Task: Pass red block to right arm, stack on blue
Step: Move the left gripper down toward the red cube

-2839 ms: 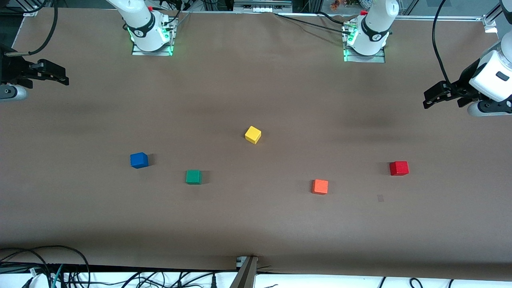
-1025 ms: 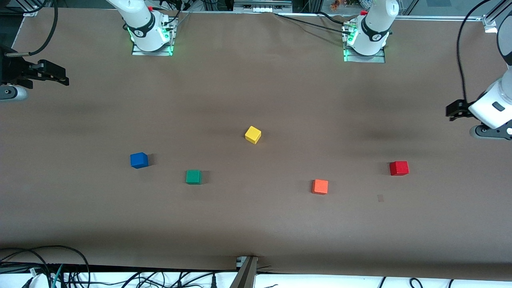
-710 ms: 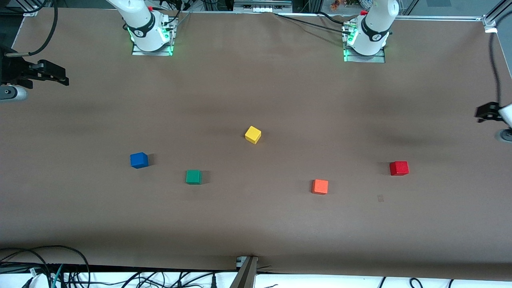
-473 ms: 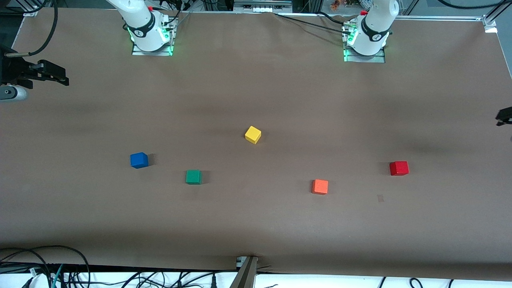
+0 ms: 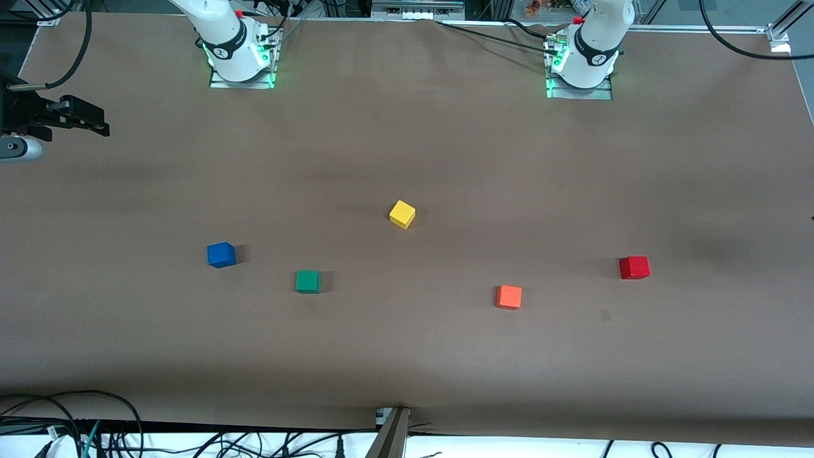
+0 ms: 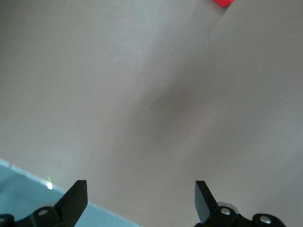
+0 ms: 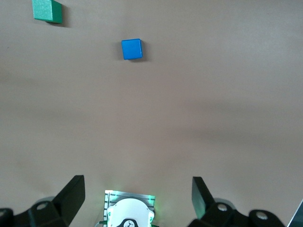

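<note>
The red block (image 5: 634,268) rests on the brown table toward the left arm's end, and a sliver of it (image 6: 222,2) shows at the rim of the left wrist view. The blue cube (image 5: 220,255) (image 7: 131,49) sits toward the right arm's end. My left gripper (image 6: 140,198) is out of the front view. It hangs open and empty over the table's edge (image 6: 71,194), well apart from the red block. My right gripper (image 5: 95,124) (image 7: 137,191) waits open and empty, high over the table's rim at its own end, with the right arm's base (image 7: 128,210) below it.
A green cube (image 5: 308,281) (image 7: 47,10) lies beside the blue one, slightly nearer the front camera. A yellow cube (image 5: 402,214) sits mid-table. An orange cube (image 5: 509,297) lies between green and red. Cables run along the front edge (image 5: 63,420).
The left arm has swung outward past its end of the table and left the front view. The right arm and all cubes have stayed put.
</note>
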Controlling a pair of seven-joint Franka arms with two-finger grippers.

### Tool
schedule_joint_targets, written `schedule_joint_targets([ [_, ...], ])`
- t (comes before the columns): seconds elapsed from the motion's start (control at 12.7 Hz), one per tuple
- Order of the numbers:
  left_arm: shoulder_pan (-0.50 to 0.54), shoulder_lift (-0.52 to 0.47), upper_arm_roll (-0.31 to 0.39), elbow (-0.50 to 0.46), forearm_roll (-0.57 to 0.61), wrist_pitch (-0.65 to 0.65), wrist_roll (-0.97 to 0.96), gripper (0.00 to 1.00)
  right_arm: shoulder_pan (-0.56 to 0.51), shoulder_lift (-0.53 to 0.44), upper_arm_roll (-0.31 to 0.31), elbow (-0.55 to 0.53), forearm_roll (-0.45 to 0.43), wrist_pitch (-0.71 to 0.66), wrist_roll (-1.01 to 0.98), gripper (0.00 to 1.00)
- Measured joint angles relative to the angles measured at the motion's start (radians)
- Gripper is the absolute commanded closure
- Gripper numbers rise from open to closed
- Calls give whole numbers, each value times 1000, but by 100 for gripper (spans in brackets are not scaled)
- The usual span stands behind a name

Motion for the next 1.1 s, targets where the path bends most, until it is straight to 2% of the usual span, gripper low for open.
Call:
schedule_joint_targets([
  [0.16,53,56,0,5,-127,47,185,0,0,0,0,0,0,0,0,0],
  [0.47,120,182,-1,32,-385,54,486,0,0,1,0,0,0,0,0,0],
  [0.79,120,285,-7,39,-593,2,639,0,0,4,-4,0,0,0,0,0],
  [1.1,119,379,-19,43,-741,-59,715,0,0,5,-4,0,0,0,0,0],
])
